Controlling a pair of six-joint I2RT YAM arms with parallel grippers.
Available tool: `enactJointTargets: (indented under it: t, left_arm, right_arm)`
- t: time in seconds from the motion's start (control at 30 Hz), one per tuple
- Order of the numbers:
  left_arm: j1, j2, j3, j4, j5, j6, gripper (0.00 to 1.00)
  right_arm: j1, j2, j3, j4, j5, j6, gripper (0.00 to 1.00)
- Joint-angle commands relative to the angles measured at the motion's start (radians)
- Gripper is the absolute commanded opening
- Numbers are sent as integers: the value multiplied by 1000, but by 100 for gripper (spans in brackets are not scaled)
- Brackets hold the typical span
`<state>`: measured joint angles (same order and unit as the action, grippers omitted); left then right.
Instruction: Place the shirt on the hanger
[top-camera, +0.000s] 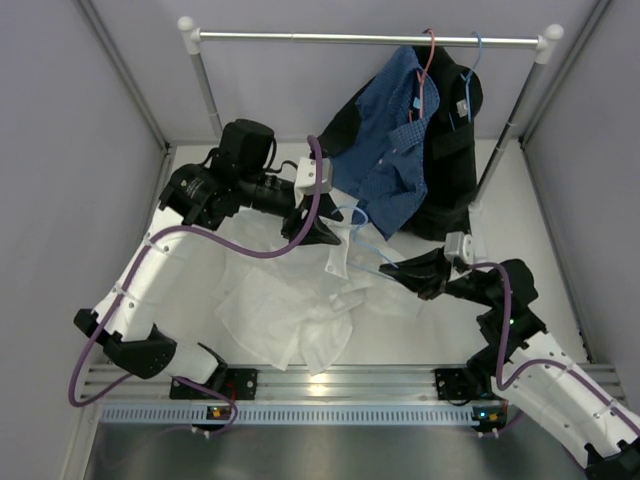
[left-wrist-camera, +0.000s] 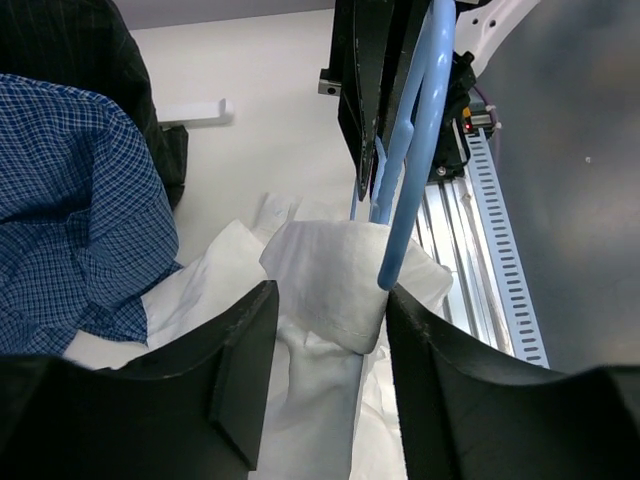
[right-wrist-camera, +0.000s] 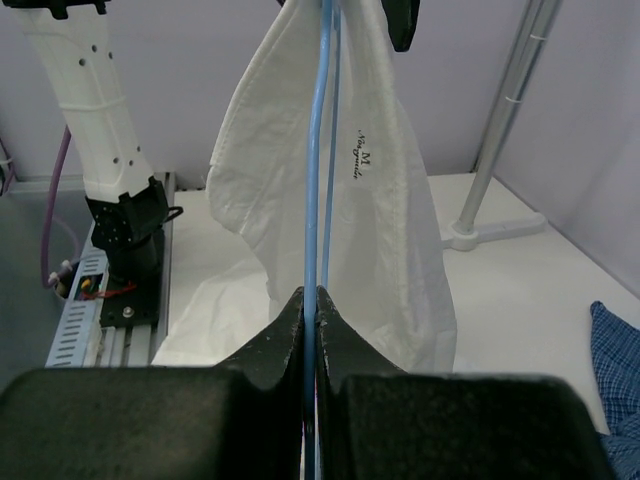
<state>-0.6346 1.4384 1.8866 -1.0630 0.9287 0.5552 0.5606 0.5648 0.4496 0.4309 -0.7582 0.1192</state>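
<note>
Right wrist view gives the plainest look: the right pincer (right-wrist-camera: 311, 300) is clenched on the thin light-blue wire clothes hanger (right-wrist-camera: 320, 150). The hanger's long axis runs straight away from its fingers and up into the neck of the crumpled white cotton shirt (right-wrist-camera: 380, 230), the size label just beside the wire. From above, that line points leftward over the middle of the white desk (top-camera: 440, 335) and ends at the left pincer (top-camera: 322, 235). Most of the shirt lies heaped between the desk's middle and its near edge, with one part raised on the hanger's tip. Through the left wrist camera, the left pincer's fingers (left-wrist-camera: 240, 340) stand apart on either side of a folded edge of cloth, the hanger's end just beside one of them. Whether they pinch the cloth I cannot tell. The left arm is nearer that fold, so I judge that drawing the cloth along the wire falls to it.
</note>
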Motion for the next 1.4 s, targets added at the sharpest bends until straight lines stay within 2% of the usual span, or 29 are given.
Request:
enactJointTargets:
  t: [0.0, 0.27, 0.3, 0.33, 0.4, 0.47, 0.6, 0.63, 0.67, 0.7, 0.73, 0.83, 0.87, 0.9, 0.97, 1.0, 1.2, 1.3, 1.33, 1.37]
  left_arm:
    - [4, -3, -4, -14, 67, 11, 50]
    - [4, 4, -7, -38, 99, 17, 46]
    - [4, 2, -9, -40, 101, 17, 41]
    - [4, 2, -9, -40, 101, 17, 23]
    - [4, 2, -9, -40, 107, 17, 8]
    - [4, -1, -9, -40, 113, 18, 0]
    - [4, -9, -17, -40, 113, 35, 0]
    - [4, -13, -17, -40, 105, 46, 0]
    - [6, -16, -17, -40, 98, 51, 0]
    - [6, -24, -15, -40, 72, 55, 0]
    - [6, -27, -12, -38, 58, 55, 0]
    - [4, -62, -21, -6, -25, -1, 0]
    - [4, -76, -29, 11, -49, -14, 0]
    - [4, -88, -37, 18, -69, -23, 0]
    - [4, -143, -85, 43, -126, -69, 0]
    - [4, -163, -108, 93, -151, -87, 0]
    - [4, -346, -334, 356, -439, -285, 0]
    - [4, -388, -362, 394, -466, -316, 0]
    - [4, -391, -360, 394, -455, -325, 0]
    - [4, -397, -360, 393, -441, -328, 0]
  right_arm:
    - [15, -22, 81, 13, -32, -58, 0]
    - [15, -6, 107, 11, -52, -66, 0]
    - [15, -6, 112, 11, -53, -67, 0]
    - [15, -6, 112, 9, -56, -72, 0]
    - [15, -8, 113, 6, -61, -75, 0]
    - [15, -11, 113, 0, -66, -84, 0]
    - [15, -20, 106, -3, -47, -84, 0]
    - [15, -29, 103, -6, -35, -82, 5]
    - [15, -35, 101, -14, 0, -82, 18]
    - [15, -52, 90, -18, 67, -67, 84]
    - [15, -66, 83, -29, 68, -56, 99]
    - [15, -150, 71, -176, 274, -12, 99]
    - [15, -173, 58, -225, 422, 15, 99]
    - [15, -199, 51, -330, 498, 49, 99]
    - [13, -258, 20, -424, 668, 178, 99]
    - [13, -270, 8, -489, 677, 224, 99]
    - [13, -344, -92, -503, 649, 414, 87]
    - [13, -329, -172, -359, 504, 492, 77]
    - [13, -289, -195, -300, 467, 508, 71]
    - [15, -261, -234, -156, 397, 522, 68]
